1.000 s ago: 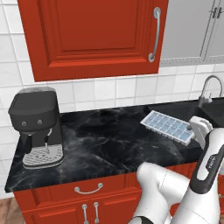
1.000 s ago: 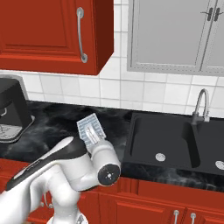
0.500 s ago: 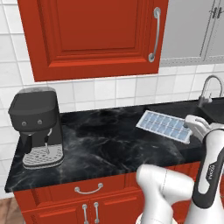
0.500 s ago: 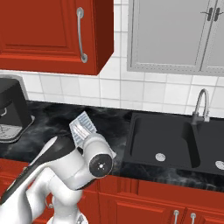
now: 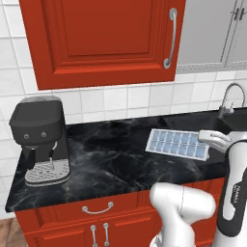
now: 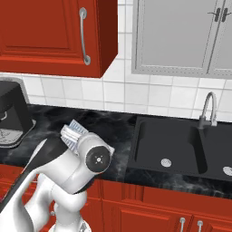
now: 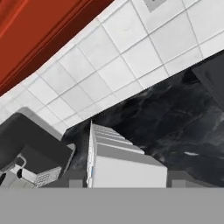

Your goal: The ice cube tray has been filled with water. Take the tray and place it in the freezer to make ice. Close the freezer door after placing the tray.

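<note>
The ice cube tray (image 5: 177,143) hangs just above the black counter, tipped steeply onto its side, its pale blue water cells (image 5: 170,140) facing left. My gripper (image 5: 208,143) holds the tray's right end, shut on it. In the right base view a corner of the tray (image 6: 74,133) sticks out behind my arm. The hand view looks along the tray (image 7: 114,151) from its held end, with my gripper (image 7: 124,181) clamped on both sides of it. The freezer and the freezer door are out of view.
A black coffee machine (image 5: 41,137) stands at the counter's left end. The black counter (image 5: 111,159) runs right to a dark sink (image 6: 181,145) with a faucet (image 6: 206,108). Red wall cabinet (image 5: 106,38) and grey cabinet (image 6: 181,36) hang overhead.
The tray has swung left over the counter in my grip and turned to tilt more steeply. The coffee machine and cabinets have stayed put.
</note>
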